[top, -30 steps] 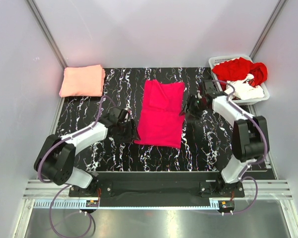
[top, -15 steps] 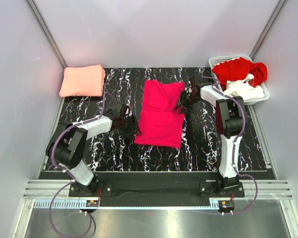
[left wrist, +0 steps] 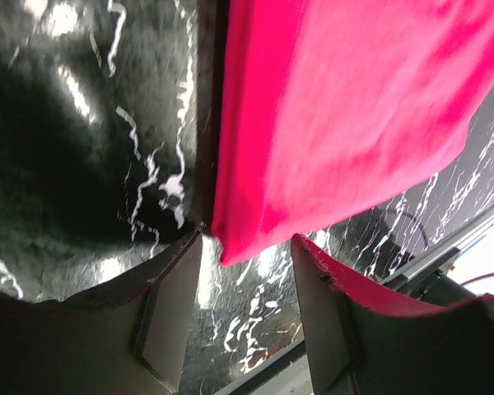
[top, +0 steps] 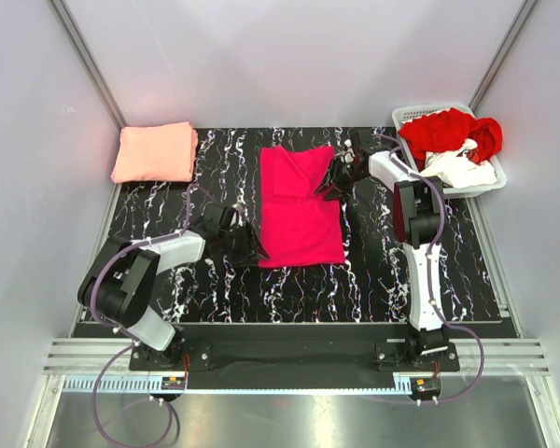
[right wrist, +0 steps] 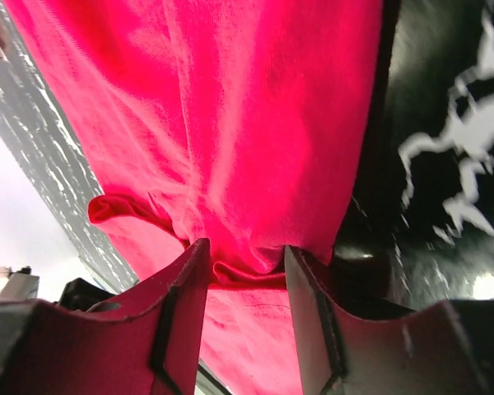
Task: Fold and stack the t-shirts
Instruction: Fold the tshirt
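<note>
Since a second ago the magenta t-shirt [top: 299, 210] has slid over and squared up on the surface [top: 168, 205], and mainly the right arm went with it. We'd say we're mid-straighten, setting up the next fold. The left claw [top: 247, 247] sits right at the shirt's near corner. In its wrist view the left claw is spread, with the corner tip lying between the fingers [left wrist: 169, 321] and bare surface showing on either side, so nothing is pinched yet. The right claw [top: 331, 177] is at the far side edge, and up close it looks to be open around a loose fold. For a clean fold we'd push the left claw further onto the corner so it catches every layer, then move both claws together, low and at the same pace, or the panel will skew again. The folded salmon t-shirt [top: 155, 152] lies well beyond the left claw. The red tee [top: 443, 131] and white tee [top: 462, 170] wait in the basket [top: 406, 116] just past the right claw.
</note>
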Tool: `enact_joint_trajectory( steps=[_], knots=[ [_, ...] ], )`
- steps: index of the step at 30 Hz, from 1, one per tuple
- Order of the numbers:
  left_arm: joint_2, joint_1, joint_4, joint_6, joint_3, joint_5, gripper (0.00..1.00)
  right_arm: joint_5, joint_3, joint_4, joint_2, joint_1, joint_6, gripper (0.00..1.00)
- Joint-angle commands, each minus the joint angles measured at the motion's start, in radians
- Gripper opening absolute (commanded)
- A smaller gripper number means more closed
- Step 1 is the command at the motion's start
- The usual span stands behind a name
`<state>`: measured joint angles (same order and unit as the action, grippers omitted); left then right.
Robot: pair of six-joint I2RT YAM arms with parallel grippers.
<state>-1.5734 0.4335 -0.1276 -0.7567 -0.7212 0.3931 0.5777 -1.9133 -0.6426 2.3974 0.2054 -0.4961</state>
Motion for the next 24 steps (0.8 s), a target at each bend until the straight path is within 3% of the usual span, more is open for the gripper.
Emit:
enact_joint_trajectory(
  steps=[1,7,13,18,24],
  knots=[
    [0.042,0.002,-0.035,0.0,0.023,0.0,0.54,0.054,-0.084,-0.012,0.02,0.002,0.04,0.5],
    [0.133,0.002,-0.151,0.039,-0.003,-0.072,0.54,-0.025,-0.095,-0.032,-0.11,-0.009,0.029,0.67],
    [0.173,0.002,-0.153,0.019,0.006,-0.089,0.54,-0.071,-0.054,-0.031,-0.312,-0.012,-0.009,0.74],
    [0.188,0.002,-0.058,-0.045,0.071,-0.066,0.54,-0.113,0.348,0.07,-0.585,-0.037,-0.03,0.69],
    [0.168,0.004,0.02,-0.096,0.118,-0.051,0.53,-0.139,0.715,0.086,-0.773,-0.043,0.008,0.67]
  ],
)
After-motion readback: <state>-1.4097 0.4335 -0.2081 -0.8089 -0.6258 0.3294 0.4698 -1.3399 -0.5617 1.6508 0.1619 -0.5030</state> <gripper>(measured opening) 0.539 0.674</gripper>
